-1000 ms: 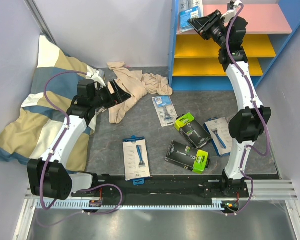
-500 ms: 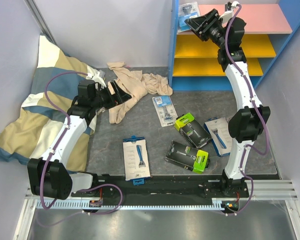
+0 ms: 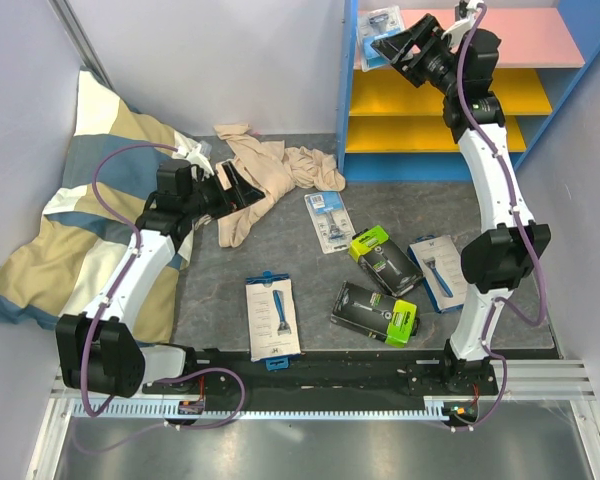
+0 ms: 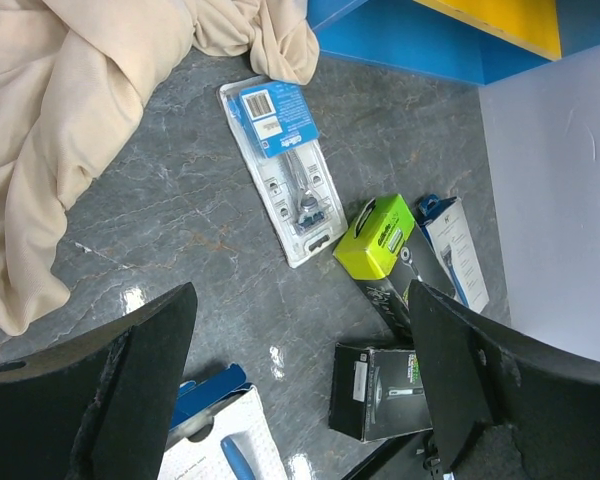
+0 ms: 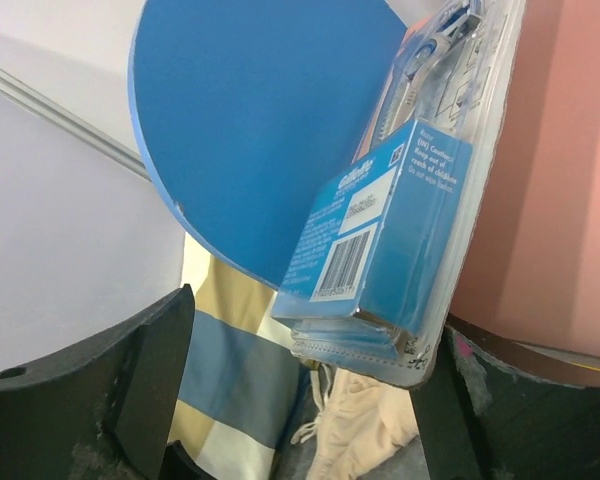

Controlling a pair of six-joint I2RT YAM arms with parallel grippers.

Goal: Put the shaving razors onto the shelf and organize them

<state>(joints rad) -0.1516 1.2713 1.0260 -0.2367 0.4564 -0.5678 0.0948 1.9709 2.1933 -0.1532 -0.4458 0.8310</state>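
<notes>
One clear blister razor pack [image 3: 375, 28] [image 5: 400, 230] lies at the left end of the shelf's pink top board [image 3: 525, 38] [image 5: 565, 180], its near end hanging past the edge. My right gripper [image 3: 390, 48] [image 5: 310, 400] is open around that end. On the grey table lie another blister pack [image 3: 328, 220] [image 4: 285, 170], two black boxes with lime-green ends [image 3: 380, 258] [image 3: 375, 312] [image 4: 380, 235], and two white-blue boxes [image 3: 272, 318] [image 3: 438, 270]. My left gripper [image 3: 242, 185] [image 4: 300, 390] hangs open and empty over the table beside the beige cloth.
A beige cloth [image 3: 265, 175] [image 4: 80, 100] is bunched at the back of the table. A striped pillow [image 3: 70, 220] [image 5: 230, 390] leans in the left corner. The shelf's blue side panel [image 5: 260, 120] stands just left of the pack. Two yellow boards [image 3: 450, 95] sit below.
My right gripper has opened and let go of the blister pack, which now rests on the pink board. The left arm has not moved.
</notes>
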